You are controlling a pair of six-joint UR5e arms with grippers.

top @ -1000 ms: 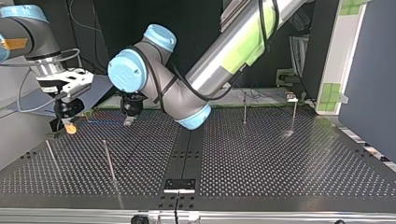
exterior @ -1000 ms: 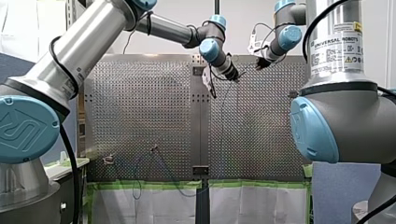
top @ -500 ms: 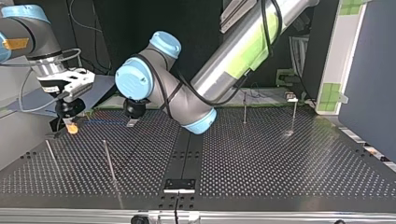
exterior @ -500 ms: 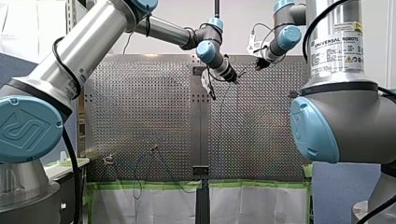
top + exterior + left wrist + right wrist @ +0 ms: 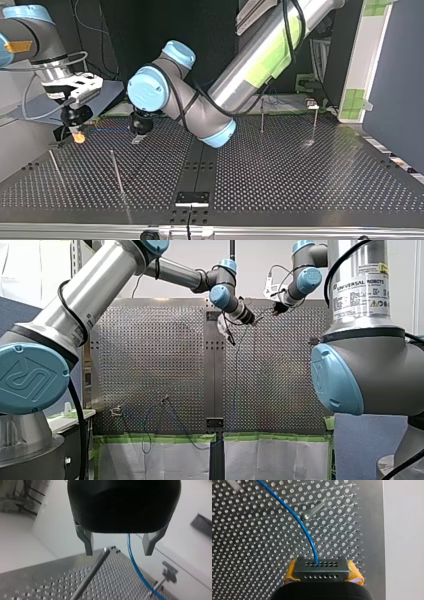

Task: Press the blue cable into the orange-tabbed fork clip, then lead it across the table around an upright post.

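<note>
The blue cable (image 5: 299, 522) curves over the perforated table and ends at my right gripper (image 5: 322, 567), which is shut on it between yellow pads (image 5: 355, 576). In the top view my right gripper (image 5: 76, 134) hangs low at the left. An orange spot shows at its tip; I cannot tell whether that is a pad or a clip tab. The blue cable (image 5: 107, 130) stretches from there to my left gripper (image 5: 137, 136). In the left wrist view my left gripper (image 5: 118, 546) is open. The cable (image 5: 136, 570) passes loosely between its metal fingers (image 5: 88, 543).
An upright post (image 5: 91, 573) stands just ahead of my left gripper. Two more posts (image 5: 117, 172) (image 5: 55, 167) rise at the top view's left, two others (image 5: 262, 115) (image 5: 315, 122) at its right. A small grey clip (image 5: 169, 572) sits further along the cable.
My left arm's wrist has swung toward the top view's right and its gripper has dipped a little closer to the table. My right gripper has shifted only slightly.
</note>
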